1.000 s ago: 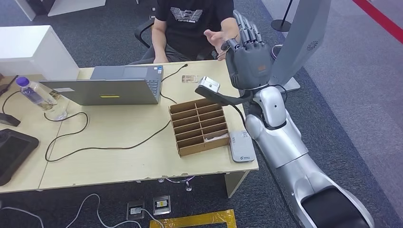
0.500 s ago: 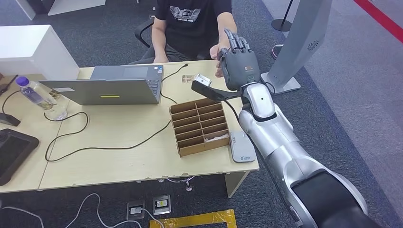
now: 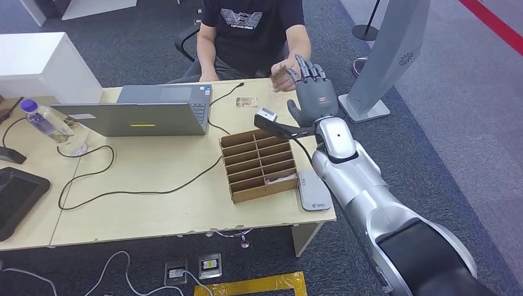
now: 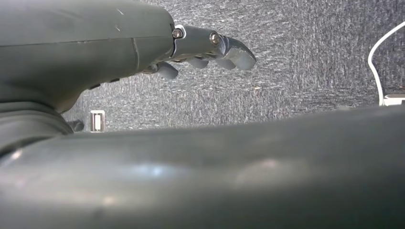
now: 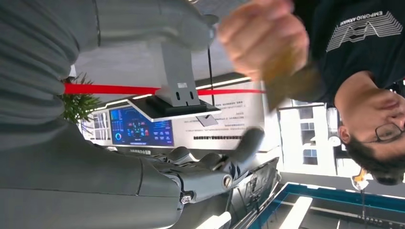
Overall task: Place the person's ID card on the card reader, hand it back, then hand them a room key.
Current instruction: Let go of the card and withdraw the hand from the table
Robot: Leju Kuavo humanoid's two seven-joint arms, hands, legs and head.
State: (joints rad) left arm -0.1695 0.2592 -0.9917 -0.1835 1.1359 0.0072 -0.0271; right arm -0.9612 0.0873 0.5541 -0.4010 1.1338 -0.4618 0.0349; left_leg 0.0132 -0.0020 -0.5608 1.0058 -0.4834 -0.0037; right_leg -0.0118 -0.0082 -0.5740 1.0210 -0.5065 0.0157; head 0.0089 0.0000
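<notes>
Right hand [image 3: 316, 94] raised at desk's far edge, fingers spread, grasping nothing; person's hand [image 3: 285, 73] just beyond holds brownish room key card [image 5: 286, 76], blurred. Left hand [image 4: 143, 43] hangs over carpet, fingers loosely extended, empty. Brown cardboard slotted organizer box [image 3: 258, 164]: pale cards in near-right slot. White flat card reader [image 3: 313, 190] beside box, bare.

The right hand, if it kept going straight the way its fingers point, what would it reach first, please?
Most likely the person's hand, which holds a card just beyond the right hand. Depth is hard to judge, so their gap is uncertain.
</notes>
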